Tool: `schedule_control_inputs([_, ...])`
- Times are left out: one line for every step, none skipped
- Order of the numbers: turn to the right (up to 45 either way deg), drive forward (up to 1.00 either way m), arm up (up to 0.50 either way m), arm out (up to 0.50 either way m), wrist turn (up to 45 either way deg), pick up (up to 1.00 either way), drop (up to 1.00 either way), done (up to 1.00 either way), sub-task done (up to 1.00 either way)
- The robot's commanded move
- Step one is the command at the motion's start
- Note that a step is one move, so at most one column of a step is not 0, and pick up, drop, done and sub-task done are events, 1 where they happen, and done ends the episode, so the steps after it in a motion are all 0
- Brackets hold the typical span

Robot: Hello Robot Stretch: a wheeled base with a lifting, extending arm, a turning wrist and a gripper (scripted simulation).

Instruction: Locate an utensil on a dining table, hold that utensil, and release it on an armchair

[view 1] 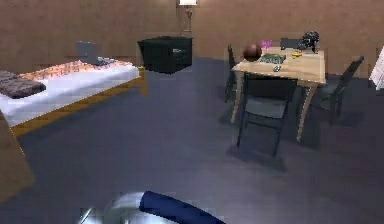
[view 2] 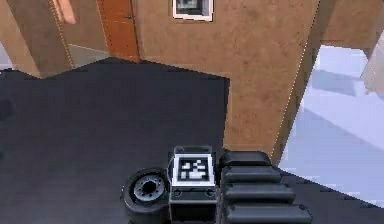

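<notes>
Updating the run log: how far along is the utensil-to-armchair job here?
Done: the dining table is found, at the forward view's right, with small items on top; none reads clearly as a utensil. In hand: the approach, with open floor between. The claw sits low in the arm side view; can't tell if it holds anything. Left: grasp, carry to the dark armchair, release.

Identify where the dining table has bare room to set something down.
In the forward view, the dining table is bare at its near right corner, between the near chair and the right-hand chair. Its left side and far edge are crowded: a reddish-brown ball, a flat greenish item, dark objects.
</notes>
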Motion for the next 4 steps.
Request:
schedule_control_inputs([0.0,1.0,0.0,0.0,0.0,0.0,0.0,0.0,0.0])
schedule_control_inputs([0.0,1.0,0.0,0.0,0.0,0.0,0.0,0.0,0.0])
schedule_control_inputs([0.0,1.0,0.0,0.0,0.0,0.0,0.0,0.0,0.0])
schedule_control_inputs([0.0,1.0,0.0,0.0,0.0,0.0,0.0,0.0,0.0])
